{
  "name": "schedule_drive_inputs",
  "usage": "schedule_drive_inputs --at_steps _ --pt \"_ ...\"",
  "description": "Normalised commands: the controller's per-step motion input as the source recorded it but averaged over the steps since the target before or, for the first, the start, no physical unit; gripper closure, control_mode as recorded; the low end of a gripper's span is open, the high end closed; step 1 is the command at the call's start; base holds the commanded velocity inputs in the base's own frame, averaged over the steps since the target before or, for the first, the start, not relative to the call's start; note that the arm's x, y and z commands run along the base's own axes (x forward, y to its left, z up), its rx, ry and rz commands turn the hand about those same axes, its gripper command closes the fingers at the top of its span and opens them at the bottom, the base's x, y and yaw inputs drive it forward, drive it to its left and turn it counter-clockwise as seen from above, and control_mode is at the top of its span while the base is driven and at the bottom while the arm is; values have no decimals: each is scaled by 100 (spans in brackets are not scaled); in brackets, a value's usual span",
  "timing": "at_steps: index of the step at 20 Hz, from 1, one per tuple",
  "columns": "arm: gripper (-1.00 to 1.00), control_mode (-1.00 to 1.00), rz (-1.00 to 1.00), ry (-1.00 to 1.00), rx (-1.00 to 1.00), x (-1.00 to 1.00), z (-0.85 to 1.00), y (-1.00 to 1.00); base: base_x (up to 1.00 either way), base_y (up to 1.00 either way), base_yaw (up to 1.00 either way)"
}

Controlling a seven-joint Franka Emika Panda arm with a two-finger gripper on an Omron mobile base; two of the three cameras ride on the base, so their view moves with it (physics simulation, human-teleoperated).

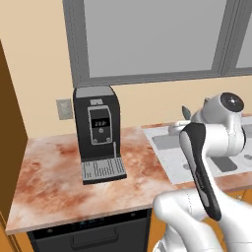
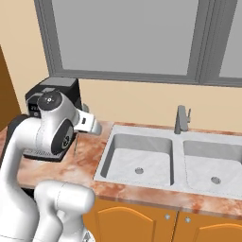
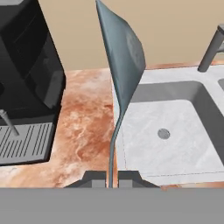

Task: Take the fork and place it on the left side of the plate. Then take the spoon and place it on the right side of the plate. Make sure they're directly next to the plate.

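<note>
Claw (image 3: 112,179), bottom centre of frame, is pinched on the spoon (image 3: 122,65); bowl is raised toward upper centre, above the sink (image 3: 175,127).

The spoon (image 3: 122,65) is slim and all silvery-grey, held upright off the counter, its thin handle running down between the finger tips, its bowl at the top, seen nearly edge-on

A black coffee machine (image 1: 98,133) stands on the marbled reddish surface (image 1: 54,182), its grated drip tray facing out. To its right lies a double sink (image 2: 165,160) with a grey tap (image 2: 181,119) behind it. A grey-framed window (image 1: 147,39) fills the wall above, and an outlet (image 1: 64,109) sits left of the machine.
</note>
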Motion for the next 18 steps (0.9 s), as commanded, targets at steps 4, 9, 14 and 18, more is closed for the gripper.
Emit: schedule_drive_inputs --at_steps 4,9,14,18 --pt "100 100 0 0 0 0 0 0 -66 26 0" --pt "100 100 0 0 0 0 0 0 -61 35 -1" --pt "100 100 0 0 0 0 0 0 -42 54 -17" --pt "100 100 0 0 0 0 0 0 -19 74 -30"
